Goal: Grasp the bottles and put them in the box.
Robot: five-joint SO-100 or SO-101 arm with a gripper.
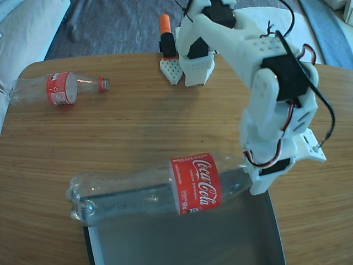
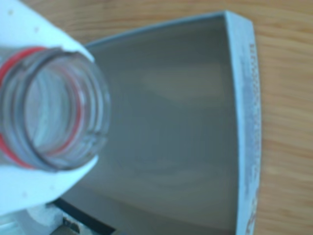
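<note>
Bottle (image 1: 165,190) lies level over box (image 1: 259,243), fingers (image 1: 251,179) clamping its right-pointing neck.

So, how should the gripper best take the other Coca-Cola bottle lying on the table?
Probably at the neck behind the red cap ring of the lying Coca-Cola bottle, coming from above: it lies flat, and the neck is its narrowest part.

In the fixed view, a held bottle (image 1: 165,190) lies crosswise over the far edge of the box (image 1: 273,221), barring that way in; the grey floor nearer is bare. The counter (image 1: 138,127) between is open. A second bottle (image 1: 60,88) lies far left, the arm's base (image 1: 196,61) far centre.
</note>
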